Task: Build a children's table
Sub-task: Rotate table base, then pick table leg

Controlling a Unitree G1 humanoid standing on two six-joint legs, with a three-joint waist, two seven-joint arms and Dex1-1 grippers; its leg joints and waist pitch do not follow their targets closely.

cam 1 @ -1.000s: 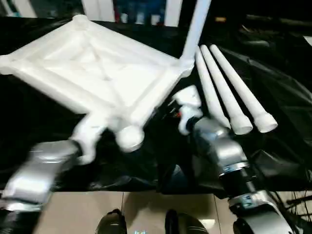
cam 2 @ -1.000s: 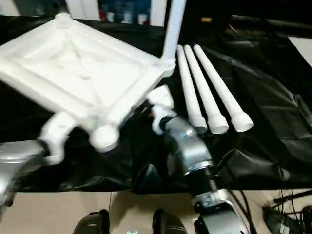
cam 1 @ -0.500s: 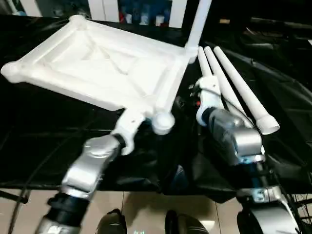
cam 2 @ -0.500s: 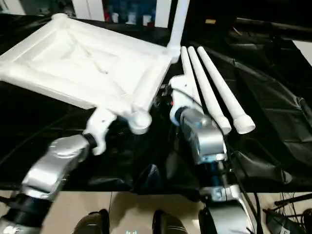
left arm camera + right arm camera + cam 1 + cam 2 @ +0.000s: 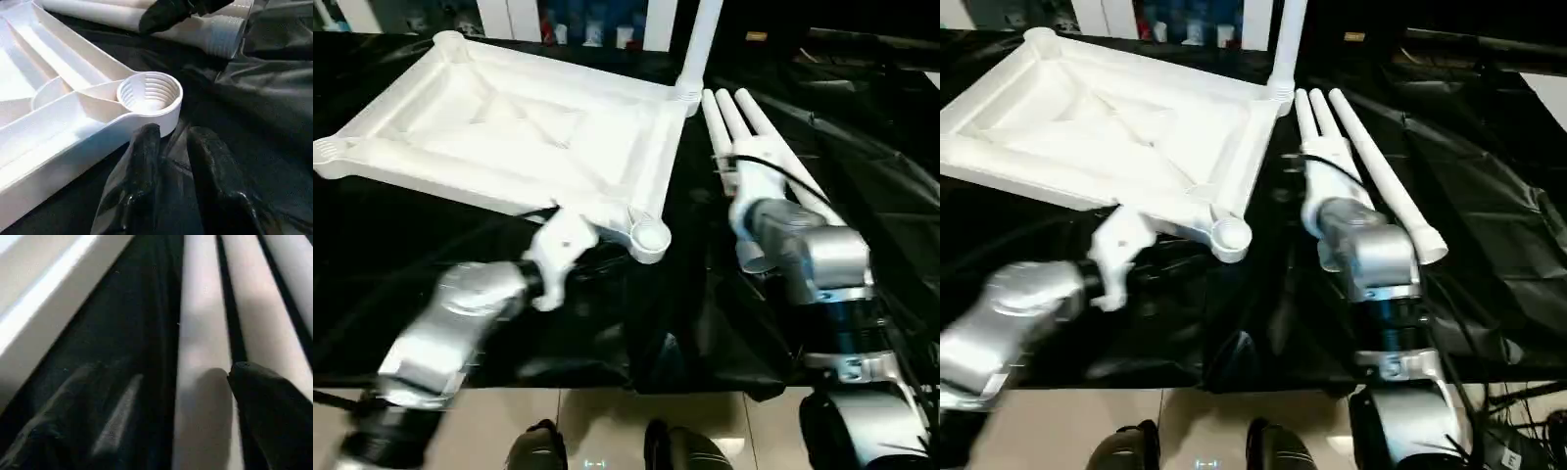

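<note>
step: fetching second leg | right gripper [image 5: 195, 411] spread wide astride nearest loose leg [image 5: 203, 333], unclosed | left gripper [image 5: 171, 147] narrowly parted, empty, beside tabletop [image 5: 509, 127] corner socket [image 5: 149, 93] | next: i judged clamp, lift, thread into socket

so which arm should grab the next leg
Right. Its gripper is open astride the nearest loose leg. The left gripper sits by the tabletop's empty corner socket, away from the legs.

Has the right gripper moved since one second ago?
Yes. The right gripper went from beside the tabletop corner to over the loose legs.
</note>
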